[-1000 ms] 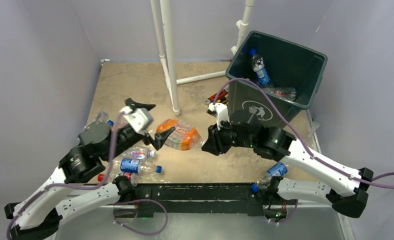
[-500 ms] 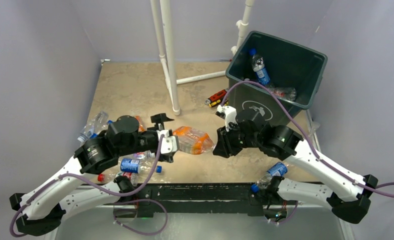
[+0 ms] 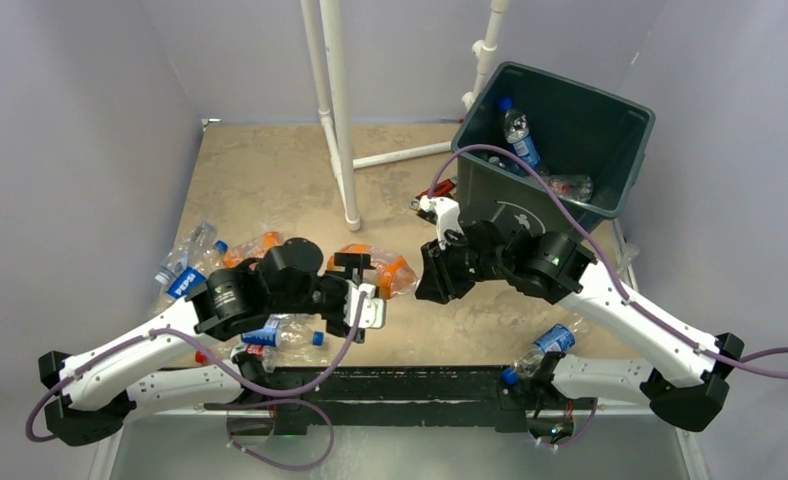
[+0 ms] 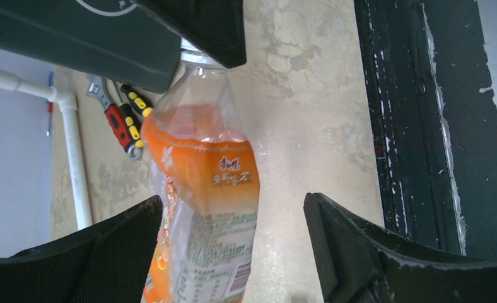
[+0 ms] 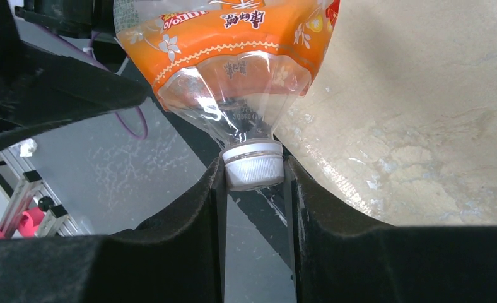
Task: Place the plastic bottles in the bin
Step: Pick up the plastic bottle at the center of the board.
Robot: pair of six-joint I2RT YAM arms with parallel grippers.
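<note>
The orange-labelled bottle [image 5: 233, 38] lay around the middle of the table, a little toward the near edge, suspended between the two arms. Its white cap [image 5: 253, 165] was pinched between the fingers of the right gripper [image 5: 253, 172], which were closed snugly on either side of the cap. The left gripper [image 4: 232, 202] was spread wide around the bottle's body. Its right-hand finger stood clear of the plastic, while the other lay against the label's edge or just beside it; the wrist view did not settle which.

The bin [image 3: 570, 85] stood at the far right corner of the table. A blue-labelled bottle [image 3: 518, 135] and a clear crushed bottle [image 3: 568, 186] lay inside it. Just beside the bin, on its left, lay some small tools [image 3: 432, 195] with red and yellow handles.

Other bottles were loose on the table. A blue-capped pair [image 3: 185, 262] lay near the left edge, with another orange bottle [image 3: 255, 245] just beside them. A blue-labelled bottle with a blue cap [image 3: 275, 330] lay by the near edge under the left arm, and one more [image 3: 545, 348] by the near edge under the right arm. White pipes [image 3: 335, 110] rose from the far middle of the table.
</note>
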